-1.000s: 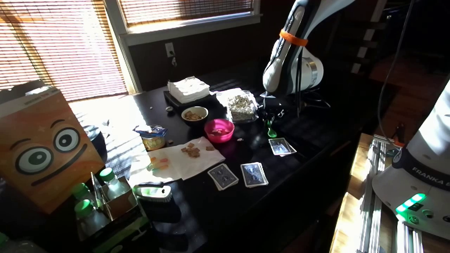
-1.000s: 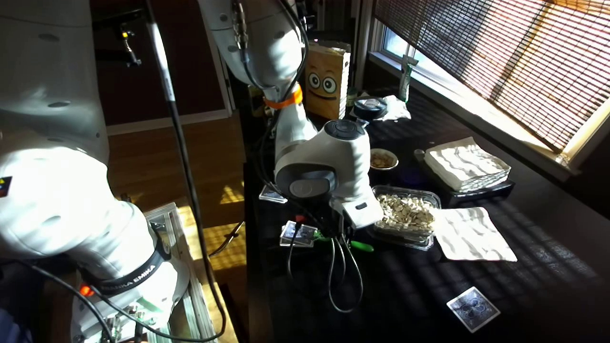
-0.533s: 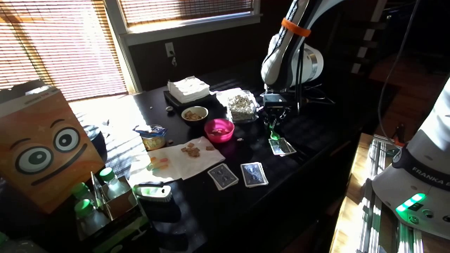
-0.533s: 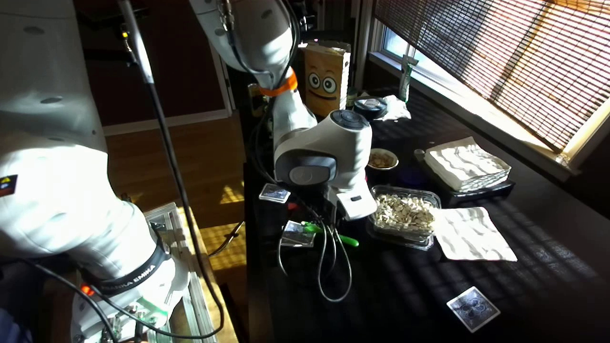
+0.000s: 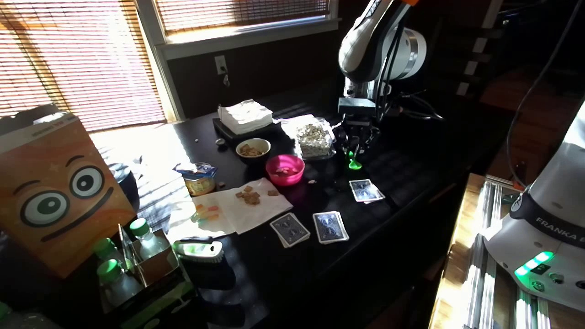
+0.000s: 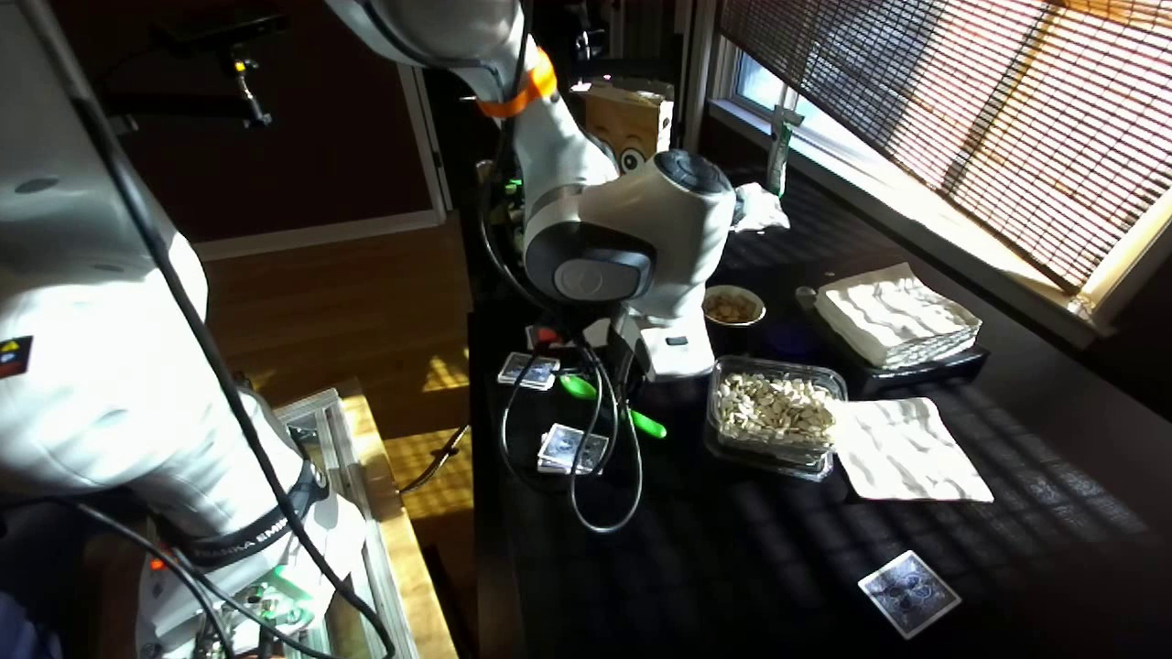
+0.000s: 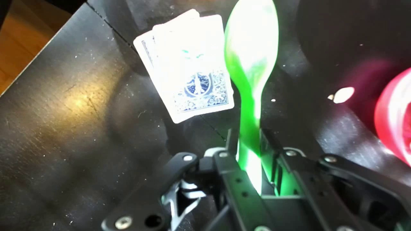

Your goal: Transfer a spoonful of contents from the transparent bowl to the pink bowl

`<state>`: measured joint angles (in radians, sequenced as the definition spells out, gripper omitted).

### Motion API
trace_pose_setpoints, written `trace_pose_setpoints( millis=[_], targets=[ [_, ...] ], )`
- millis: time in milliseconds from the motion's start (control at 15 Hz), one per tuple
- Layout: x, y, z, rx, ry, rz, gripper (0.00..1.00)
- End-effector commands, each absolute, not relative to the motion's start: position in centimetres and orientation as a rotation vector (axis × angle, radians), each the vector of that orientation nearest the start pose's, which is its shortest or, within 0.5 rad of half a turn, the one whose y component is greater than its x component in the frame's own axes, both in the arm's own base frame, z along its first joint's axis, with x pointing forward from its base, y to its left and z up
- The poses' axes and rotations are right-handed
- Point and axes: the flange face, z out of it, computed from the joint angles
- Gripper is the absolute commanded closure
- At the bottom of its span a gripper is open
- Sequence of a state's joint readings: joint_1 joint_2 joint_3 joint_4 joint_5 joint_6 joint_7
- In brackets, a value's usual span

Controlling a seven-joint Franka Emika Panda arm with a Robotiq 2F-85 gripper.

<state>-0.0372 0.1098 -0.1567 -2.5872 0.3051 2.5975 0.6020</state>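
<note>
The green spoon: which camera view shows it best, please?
The wrist view: the green spoon is largest there, nothing covering its front part. In an exterior view, mainly its small head shows; in an exterior view, its head and handle tip show, the middle hidden.

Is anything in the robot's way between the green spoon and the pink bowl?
Nothing tall that I can see. Only small pale bits lie on the table between the green spoon and the pink bowl. The spoon looks held up above the table, so it should pass over them.
</note>
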Motion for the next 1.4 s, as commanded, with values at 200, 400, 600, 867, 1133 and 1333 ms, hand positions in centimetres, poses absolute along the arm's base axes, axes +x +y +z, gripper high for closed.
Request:
trace_pose_setpoints(
  millis=[200, 400, 600, 867, 1133, 1333],
  targets=[
    [44.5, -8.3, 26.8, -2.307, 1.743, -0.06, 0.95],
    [46.7, -8.8, 28.5, -2.192, 1.813, -0.258, 0.95],
    [46.7, -9.0, 28.7, -2.216, 1.798, -0.289, 0.78],
    [47.0, -9.1, 29.0, -2.192, 1.812, -0.313, 0.78],
    [47.0, -9.1, 29.0, -2.19, 1.814, -0.314, 0.78],
    [47.0, -9.1, 29.0, -2.19, 1.814, -0.314, 0.78]
  ],
)
